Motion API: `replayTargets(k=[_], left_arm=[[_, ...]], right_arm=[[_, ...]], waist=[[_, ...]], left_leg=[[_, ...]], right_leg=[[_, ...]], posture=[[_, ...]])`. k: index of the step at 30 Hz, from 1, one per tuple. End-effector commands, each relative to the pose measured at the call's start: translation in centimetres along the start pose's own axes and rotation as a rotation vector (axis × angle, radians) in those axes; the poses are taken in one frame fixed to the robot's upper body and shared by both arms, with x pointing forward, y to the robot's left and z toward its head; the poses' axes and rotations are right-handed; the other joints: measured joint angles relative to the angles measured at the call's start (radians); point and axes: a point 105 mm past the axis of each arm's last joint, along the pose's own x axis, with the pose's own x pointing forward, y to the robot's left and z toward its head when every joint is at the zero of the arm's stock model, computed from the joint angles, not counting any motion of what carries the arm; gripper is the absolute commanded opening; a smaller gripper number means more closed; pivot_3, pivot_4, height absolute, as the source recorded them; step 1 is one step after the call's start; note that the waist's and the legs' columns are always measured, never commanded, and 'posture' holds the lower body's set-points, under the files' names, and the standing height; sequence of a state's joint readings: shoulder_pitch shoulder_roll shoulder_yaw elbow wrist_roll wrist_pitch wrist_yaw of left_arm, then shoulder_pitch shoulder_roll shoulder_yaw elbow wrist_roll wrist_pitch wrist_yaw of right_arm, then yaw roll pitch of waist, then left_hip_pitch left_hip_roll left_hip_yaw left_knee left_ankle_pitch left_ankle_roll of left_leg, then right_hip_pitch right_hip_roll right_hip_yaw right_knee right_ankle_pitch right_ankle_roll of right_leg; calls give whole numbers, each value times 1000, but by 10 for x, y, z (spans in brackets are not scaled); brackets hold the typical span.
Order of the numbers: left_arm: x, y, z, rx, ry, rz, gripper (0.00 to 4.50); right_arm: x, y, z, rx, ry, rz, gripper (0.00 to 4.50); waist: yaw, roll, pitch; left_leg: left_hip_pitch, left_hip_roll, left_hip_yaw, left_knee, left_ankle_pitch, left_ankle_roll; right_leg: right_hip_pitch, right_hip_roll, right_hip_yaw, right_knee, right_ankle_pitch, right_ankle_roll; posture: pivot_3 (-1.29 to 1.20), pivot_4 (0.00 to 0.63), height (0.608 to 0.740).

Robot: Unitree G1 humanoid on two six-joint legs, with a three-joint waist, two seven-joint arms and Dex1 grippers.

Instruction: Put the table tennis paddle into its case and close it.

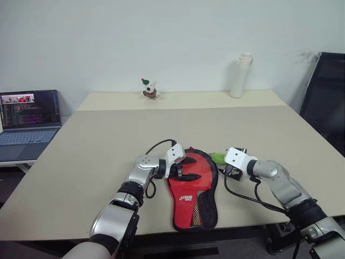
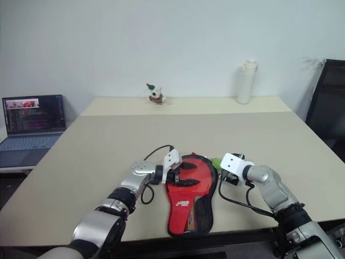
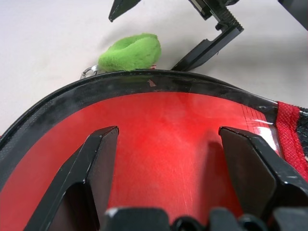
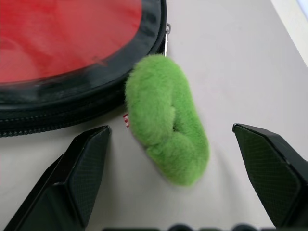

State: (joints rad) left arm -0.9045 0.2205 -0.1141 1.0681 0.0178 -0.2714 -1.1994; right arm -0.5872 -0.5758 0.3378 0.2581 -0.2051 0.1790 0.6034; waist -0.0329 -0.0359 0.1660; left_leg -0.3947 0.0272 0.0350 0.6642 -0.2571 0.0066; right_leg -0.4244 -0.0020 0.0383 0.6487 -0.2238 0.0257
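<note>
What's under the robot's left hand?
The red case lies flat on the table, right under the open left hand. A green fuzzy charm sits by its zipper edge, before the right hand. Whether the paddle is inside cannot be seen.

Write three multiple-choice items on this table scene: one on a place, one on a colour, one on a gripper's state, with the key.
1. Where does the white bottle stand?
A. on the table's far edge
B. on the laptop
C. beside the case

2. What colour is the fluffy tag at the zipper of the case?
A. blue
B. green
C. white

3. How does the right gripper stand?
A. shut on the tag
B. shut on the bottle
C. open, one finger on each side of the tag

Key: A, it stands by the wall at the rear of the table; B, bright green fluff; C, both fingers stand clear of the tag.
</note>
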Motion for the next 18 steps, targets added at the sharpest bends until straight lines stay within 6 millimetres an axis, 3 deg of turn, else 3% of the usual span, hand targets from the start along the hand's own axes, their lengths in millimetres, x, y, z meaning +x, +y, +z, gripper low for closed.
replayTargets(k=[1,10,18], left_arm=[[-1,-5,-12,-19,37,-10,3639],[2,-13,-19,-18,66,-48,3639],[1,-22,-33,13,143,-106,3639]], right_arm=[[0,-17,10,-27,-25,-71,3209],[1,-18,12,-13,-23,-79,42],[-12,-21,14,4,-26,-94,42]], waist=[[1,0,0],[1,0,0],[1,1,-1]], left_leg=[[0,0,0,0,0,0],[0,0,0,0,0,0],[0,0,0,0,0,0]], right_leg=[[0,0,0,0,0,0],[0,0,0,0,0,0],[1,0,0,0,0,-1]], posture=[[0,150,740],[0,150,740],[0,150,740]])
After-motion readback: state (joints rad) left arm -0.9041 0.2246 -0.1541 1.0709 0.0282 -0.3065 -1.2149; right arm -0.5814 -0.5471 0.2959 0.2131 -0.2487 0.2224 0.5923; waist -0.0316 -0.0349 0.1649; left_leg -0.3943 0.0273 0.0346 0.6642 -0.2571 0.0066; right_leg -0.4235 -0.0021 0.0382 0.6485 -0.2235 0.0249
